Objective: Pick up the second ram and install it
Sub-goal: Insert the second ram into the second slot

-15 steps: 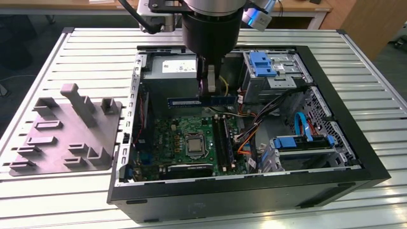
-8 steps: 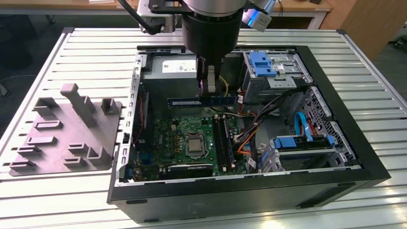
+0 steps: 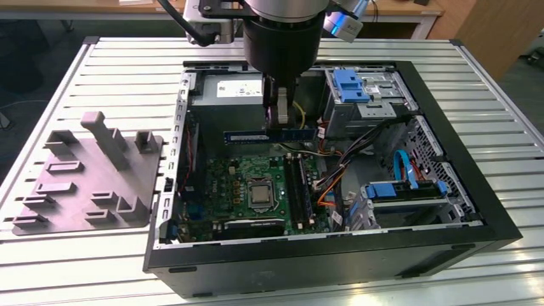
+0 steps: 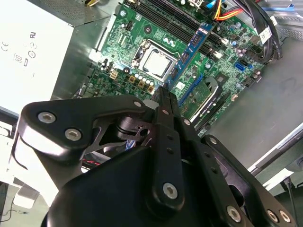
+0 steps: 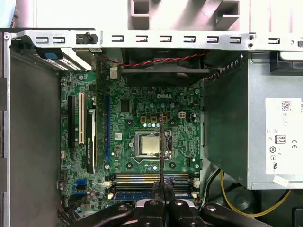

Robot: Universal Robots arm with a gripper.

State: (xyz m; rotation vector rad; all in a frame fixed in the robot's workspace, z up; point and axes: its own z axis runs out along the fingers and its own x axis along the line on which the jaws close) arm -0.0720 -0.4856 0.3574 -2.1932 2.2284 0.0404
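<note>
Looking down into the open computer case (image 3: pixel 340 255) on the desk (image 3: pixel 102 57), we see our end effector (image 3: pixel 281 129) pinched shut on the second ram (image 3: pixel 246 136). It grips the stick near its middle and holds it up in the air, above the green board (image 3: pixel 225 185). The stick's long side is level and goes from the exterior view's left to the exterior view's right. The long black slots (image 3: pixel 296 188) sit lower down on the board and run the other way, so the stick crosses them like a plus sign. We see the same crossing in the second wrist view.
</note>
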